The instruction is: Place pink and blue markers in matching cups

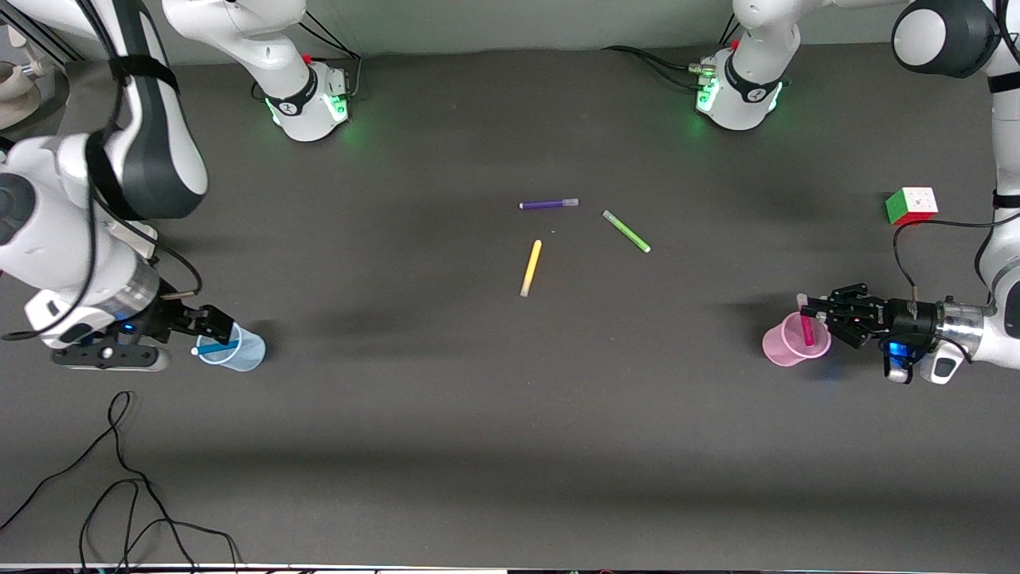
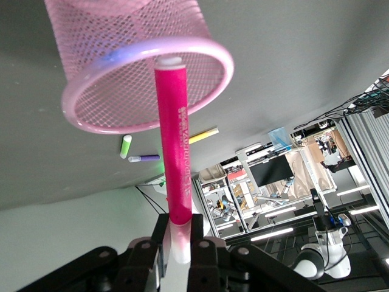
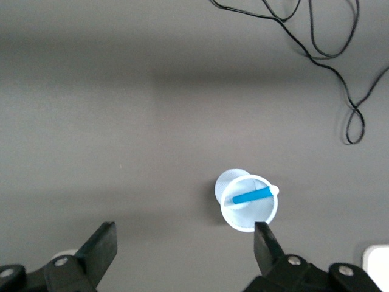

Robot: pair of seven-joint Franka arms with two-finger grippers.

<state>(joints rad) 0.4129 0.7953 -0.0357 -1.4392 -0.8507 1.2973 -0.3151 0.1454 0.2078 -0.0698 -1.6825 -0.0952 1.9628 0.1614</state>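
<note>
The left pincer (image 1: 813,312) clamps the pink marker (image 1: 808,331) over the pink cup (image 1: 782,346) (near the left arm's edge of the surface), while the right pincer (image 1: 224,327), spread apart, hangs over the blue cup (image 1: 239,351) holding the blue marker (image 1: 215,347).

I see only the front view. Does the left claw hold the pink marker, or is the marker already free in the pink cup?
Observer: It holds it. In the left wrist view the left claw is shut on the pale cap end of the magenta-pink felt marker.
Operator: Where is the marker's other end?
Observer: At the mouth of the pale pink mesh-walled plastic cup, close to the rolled rim. How deep it is, I cannot tell.
Operator: And the right claw?
Observer: The right wrist view shows the right claw open wide. The blue felt marker lies slanted inside the pale blue translucent plastic cup, free of the fingers.
</note>
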